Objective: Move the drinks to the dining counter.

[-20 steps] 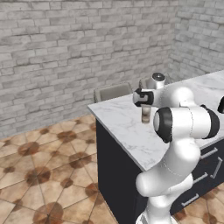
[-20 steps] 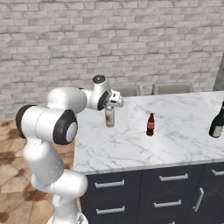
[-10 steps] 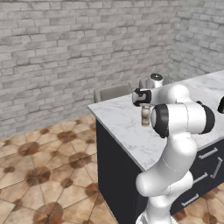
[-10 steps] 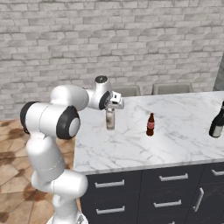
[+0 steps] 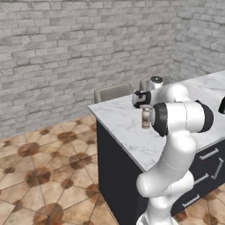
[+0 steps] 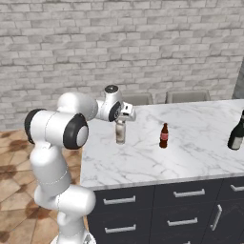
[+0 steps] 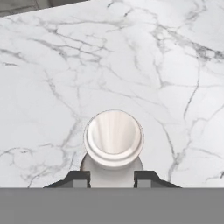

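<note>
Two drinks, the brown bottle and the dark bottle, already stand on the bench. The claw is clamped on the cream bottle, just left of the brown one, not yet released.

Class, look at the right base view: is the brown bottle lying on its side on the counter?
No. The brown bottle stands upright on the counter, apart from the cream bottle in the gripper.

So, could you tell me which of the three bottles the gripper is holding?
The cream bottle with the white cap, clamped in the gripper; the brown bottle and black bottle stand free.
</note>
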